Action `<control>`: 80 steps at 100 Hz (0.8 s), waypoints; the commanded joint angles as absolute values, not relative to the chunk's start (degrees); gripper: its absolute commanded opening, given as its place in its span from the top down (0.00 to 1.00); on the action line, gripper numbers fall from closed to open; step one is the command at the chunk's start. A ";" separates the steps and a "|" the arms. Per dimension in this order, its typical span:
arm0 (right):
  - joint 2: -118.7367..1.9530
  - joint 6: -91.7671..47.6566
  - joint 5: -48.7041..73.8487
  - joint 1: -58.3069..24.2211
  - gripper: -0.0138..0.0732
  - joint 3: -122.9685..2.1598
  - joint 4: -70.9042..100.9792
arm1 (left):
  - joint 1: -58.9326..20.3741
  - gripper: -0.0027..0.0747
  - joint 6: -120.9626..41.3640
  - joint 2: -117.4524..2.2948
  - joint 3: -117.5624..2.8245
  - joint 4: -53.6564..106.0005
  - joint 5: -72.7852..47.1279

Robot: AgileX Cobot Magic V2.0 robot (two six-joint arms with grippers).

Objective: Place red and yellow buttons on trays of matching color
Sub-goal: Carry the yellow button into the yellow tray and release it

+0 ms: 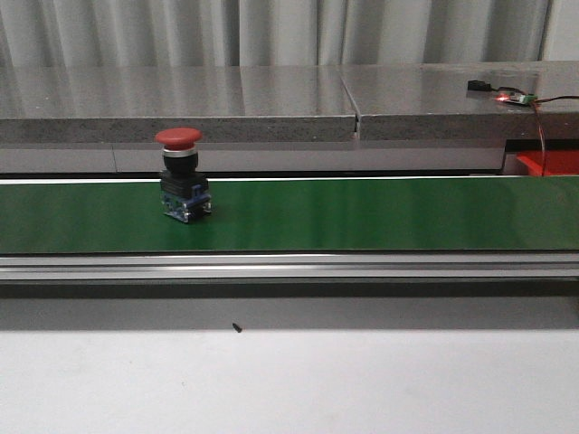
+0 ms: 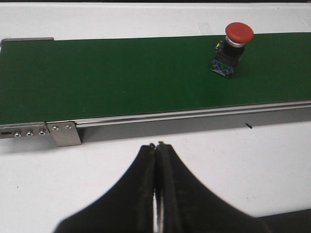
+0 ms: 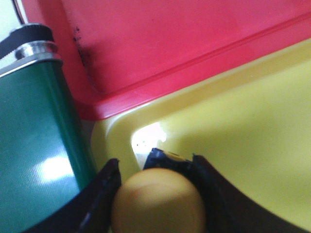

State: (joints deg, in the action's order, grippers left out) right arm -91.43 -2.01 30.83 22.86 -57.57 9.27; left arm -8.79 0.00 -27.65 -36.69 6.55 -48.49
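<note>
Red mushroom-head push button (image 1: 184, 185) upright on green conveyor belt (image 1: 380, 214), untouched. Likely rigid, light, top-heavy; smooth cap probably slippery, so best gripped around black body below cap. Yellow button (image 3: 159, 202) clamped in right hand (image 3: 158, 194) over yellow tray (image 3: 243, 145), beside red tray (image 3: 194, 43). Left hand (image 2: 156, 187) closed, empty, above white bench (image 2: 243, 165).

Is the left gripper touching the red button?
Apart. The left wrist view shows the left gripper shut over the white table, the red button away on the green belt.
</note>
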 commanded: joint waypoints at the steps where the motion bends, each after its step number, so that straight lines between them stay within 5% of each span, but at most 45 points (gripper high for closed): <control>1: -90.75 -1.97 27.43 23.25 0.63 -58.94 10.57 | -9.29 0.99 0.00 -28.02 -38.20 7.19 -44.73; 25: -93.78 -2.03 27.62 23.25 0.60 -58.94 11.35 | -9.29 0.99 0.00 -28.02 -38.20 7.19 -44.73; 52: -94.15 -2.03 27.16 23.25 0.25 -59.14 11.39 | -9.29 0.99 0.00 -28.02 -38.20 7.19 -44.73; 80: -91.74 -2.03 26.04 23.25 0.24 -59.14 11.39 | -9.29 0.99 0.32 -28.02 -38.20 7.19 -44.73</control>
State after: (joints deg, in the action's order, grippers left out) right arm -95.85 -2.01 28.67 22.86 -57.57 10.85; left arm -8.79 0.00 -27.65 -36.69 6.55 -48.49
